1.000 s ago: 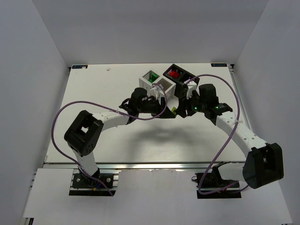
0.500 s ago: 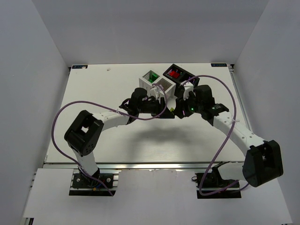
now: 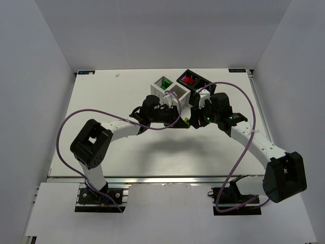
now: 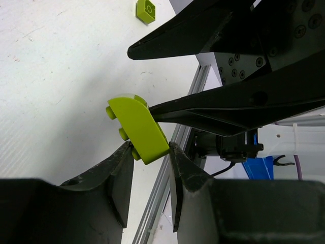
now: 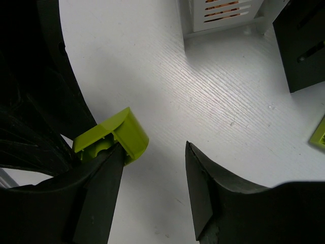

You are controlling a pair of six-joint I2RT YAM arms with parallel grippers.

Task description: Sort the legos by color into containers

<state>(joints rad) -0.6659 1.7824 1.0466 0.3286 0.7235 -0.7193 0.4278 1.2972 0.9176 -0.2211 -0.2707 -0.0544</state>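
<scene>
A yellow-green curved lego point(image 4: 137, 129) hangs well above the table with my left gripper point(image 4: 151, 150) shut on it, one finger on each side. My right gripper point(image 5: 152, 150) stands open around the same lego point(image 5: 114, 134), which lies against one of its fingers point(image 5: 101, 173) while the other is well apart. In the top view both grippers meet in front of the white container point(image 3: 170, 90) and the black container point(image 3: 193, 81). The white one shows green inside and the black one shows red. A small yellow-green lego point(image 4: 146, 10) lies on the table nearby.
The white container's slotted side point(image 5: 218, 12) and the black container's wall point(image 5: 304, 46) stand just beyond the right gripper. Another yellow-green piece point(image 5: 320, 134) shows at that view's right edge. Purple cables loop over both arms.
The right arm has edged left, bringing its gripper up against the left gripper. The left arm has hardly moved.
</scene>
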